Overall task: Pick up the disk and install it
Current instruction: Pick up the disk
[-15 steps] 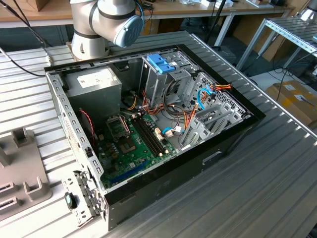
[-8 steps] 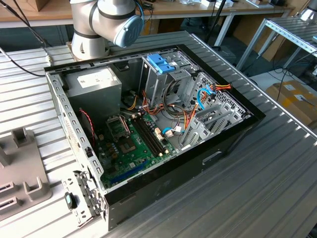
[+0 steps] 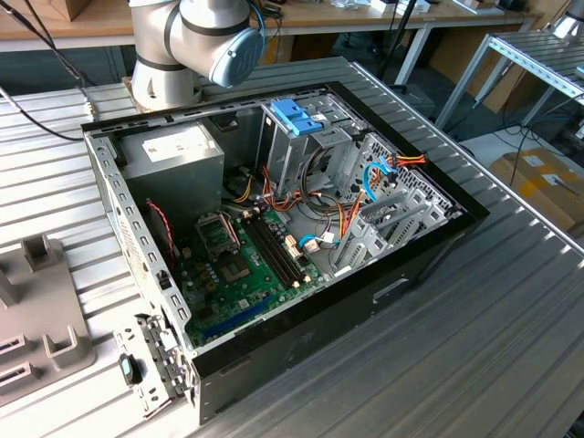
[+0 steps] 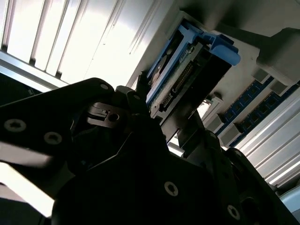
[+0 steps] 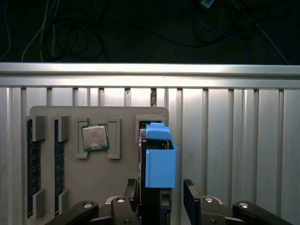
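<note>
The disk stands on its edge in a slot of a grey holder tray, with a blue plastic bracket over its top end. My gripper hangs over it, half open, with one black finger on each side. One finger is close against the disk's side, while a small gap separates the other finger from it. In the second wrist view the disk appears edge-on, with its connector row and blue bracket, just beyond the gripper's black body.
The holder tray also carries a processor chip and memory sticks. The open computer case lies on the ribbed metal table. Inside it are a drive cage with a blue top, a grey power-supply box and loose cables.
</note>
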Tool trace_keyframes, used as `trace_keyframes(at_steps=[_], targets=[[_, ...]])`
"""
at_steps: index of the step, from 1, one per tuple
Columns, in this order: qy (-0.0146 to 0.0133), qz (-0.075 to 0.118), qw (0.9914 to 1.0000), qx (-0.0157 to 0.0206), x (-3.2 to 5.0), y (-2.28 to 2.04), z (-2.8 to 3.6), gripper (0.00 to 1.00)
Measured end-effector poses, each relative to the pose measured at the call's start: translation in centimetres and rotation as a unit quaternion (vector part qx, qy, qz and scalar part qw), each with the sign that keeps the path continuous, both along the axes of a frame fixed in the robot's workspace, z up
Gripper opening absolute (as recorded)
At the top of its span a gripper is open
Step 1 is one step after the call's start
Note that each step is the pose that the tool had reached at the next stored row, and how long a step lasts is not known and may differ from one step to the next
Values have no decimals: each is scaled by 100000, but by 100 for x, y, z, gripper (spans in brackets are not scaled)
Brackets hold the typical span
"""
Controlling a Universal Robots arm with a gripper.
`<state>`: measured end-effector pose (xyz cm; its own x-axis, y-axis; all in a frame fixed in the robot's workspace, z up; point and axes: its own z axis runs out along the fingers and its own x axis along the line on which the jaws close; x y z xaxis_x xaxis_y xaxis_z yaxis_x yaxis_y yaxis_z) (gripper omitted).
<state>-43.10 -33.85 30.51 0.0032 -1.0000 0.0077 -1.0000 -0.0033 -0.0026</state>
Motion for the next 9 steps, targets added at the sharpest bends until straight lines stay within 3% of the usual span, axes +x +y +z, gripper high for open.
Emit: trace_keyframes(at_steps=[9], targets=[[5, -8, 100000, 0, 0, -37, 0, 51]])
